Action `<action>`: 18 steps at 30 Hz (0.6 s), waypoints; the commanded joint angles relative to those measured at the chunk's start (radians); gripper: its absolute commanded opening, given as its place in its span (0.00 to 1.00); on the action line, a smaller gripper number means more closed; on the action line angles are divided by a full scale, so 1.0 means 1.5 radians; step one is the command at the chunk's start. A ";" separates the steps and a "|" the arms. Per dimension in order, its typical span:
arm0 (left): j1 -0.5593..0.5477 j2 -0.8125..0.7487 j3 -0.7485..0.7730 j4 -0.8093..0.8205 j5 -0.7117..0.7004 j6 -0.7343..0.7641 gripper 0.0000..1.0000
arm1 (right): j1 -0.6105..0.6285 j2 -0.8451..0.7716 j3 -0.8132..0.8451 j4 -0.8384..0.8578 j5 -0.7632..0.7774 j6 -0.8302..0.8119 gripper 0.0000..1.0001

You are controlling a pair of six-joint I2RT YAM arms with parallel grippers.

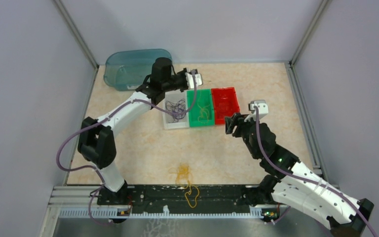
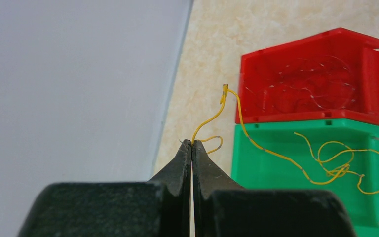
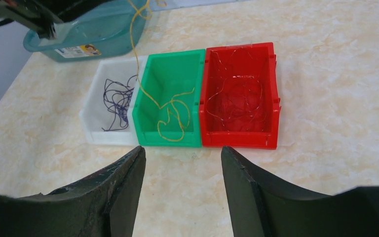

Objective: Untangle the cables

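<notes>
Left end effector [image 2: 191, 144]: closed tight, pinching one end of a yellow wire [image 2: 335, 170]. It is raised above the far edge of the bins.
Yellow wire: runs from the pinch down and toward the robot into the green bin [image 3: 165, 74]. Its far end lies coiled loosely on the bin floor, and the stretch from the pinch slopes down to it diagonally.
Right end effector [image 3: 182, 150]: spread wide and holding nothing. It hovers just in front of the bins, pointing at them.
Other bins: purple wires [image 3: 116, 101] lie in the white bin [image 3: 91, 118], and thin silvery wires [image 3: 237, 98] in the red bin [image 3: 239, 140].
Yellow clump [image 1: 183, 173]: lies on the counter [image 1: 143, 148] at the near edge, between the two arm bases and well apart from the bins.
Key relation: the held wire already hangs over its bin, so letting go should drop it in.
Nearer arm: the right one looks nearer the clump.
</notes>
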 commanded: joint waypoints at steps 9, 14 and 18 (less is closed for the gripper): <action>0.010 0.029 0.051 0.006 -0.021 0.060 0.00 | -0.004 0.003 0.001 0.010 -0.001 0.008 0.58; 0.003 0.024 0.012 -0.065 -0.028 0.070 0.00 | -0.004 0.000 -0.001 0.004 0.000 0.011 0.58; -0.018 0.031 -0.016 -0.116 -0.061 0.079 0.00 | -0.004 0.004 -0.002 0.007 -0.002 0.013 0.58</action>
